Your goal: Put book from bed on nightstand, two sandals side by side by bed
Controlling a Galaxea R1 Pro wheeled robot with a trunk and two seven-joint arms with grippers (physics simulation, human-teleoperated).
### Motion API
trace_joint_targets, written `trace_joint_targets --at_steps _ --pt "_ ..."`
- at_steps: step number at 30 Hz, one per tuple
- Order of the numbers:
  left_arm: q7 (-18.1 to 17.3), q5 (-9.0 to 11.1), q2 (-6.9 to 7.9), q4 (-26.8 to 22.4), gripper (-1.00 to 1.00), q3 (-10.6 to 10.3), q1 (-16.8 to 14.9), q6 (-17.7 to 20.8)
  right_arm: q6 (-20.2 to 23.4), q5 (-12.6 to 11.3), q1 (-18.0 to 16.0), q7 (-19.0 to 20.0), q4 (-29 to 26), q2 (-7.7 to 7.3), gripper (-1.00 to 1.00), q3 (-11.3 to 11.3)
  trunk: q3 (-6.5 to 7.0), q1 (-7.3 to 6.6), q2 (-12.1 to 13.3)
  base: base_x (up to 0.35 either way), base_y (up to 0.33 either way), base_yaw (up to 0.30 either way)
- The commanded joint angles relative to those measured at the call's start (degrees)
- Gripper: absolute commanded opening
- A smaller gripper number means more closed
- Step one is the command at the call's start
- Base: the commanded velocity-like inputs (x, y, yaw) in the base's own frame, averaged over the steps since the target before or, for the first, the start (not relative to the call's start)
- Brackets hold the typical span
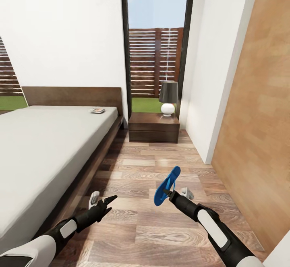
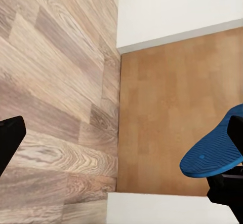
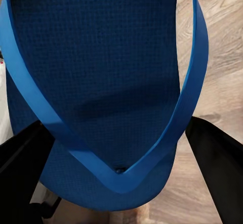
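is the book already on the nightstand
No, the book lies on the bed near the headboard, while the nightstand carries only a lamp.

I have both arms stretched forward and low in the head view. My left arm reaches in from the lower left, its gripper [image 1: 102,202] empty with the jaws spread apart, pointing ahead and a little to the right. My right arm comes in from the lower right, angled up and to the left, and its gripper [image 1: 169,194] is clamped on a sandal [image 1: 167,185], holding it raised
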Motion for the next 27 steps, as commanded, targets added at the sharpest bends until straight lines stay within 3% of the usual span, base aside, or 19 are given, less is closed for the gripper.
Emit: trace_joint_targets --at_steps 1,27 --pt "-0.1 0.6 0.03 0.0 1.0 -0.4 0.0 0.4 0.1 -0.3 0.0 0.1 0.0 -0.05 -1.0 0.1 -0.06 -0.01 0.0 0.0 0.0 0.0" --pt "0.2 0.6 -0.06 0.1 1.0 -0.4 0.0 -0.4 0.3 -0.3 0.0 0.0 0.1 -0.08 -1.0 -0.2 -0.06 -0.01 0.0 0.0 0.0 0.0"
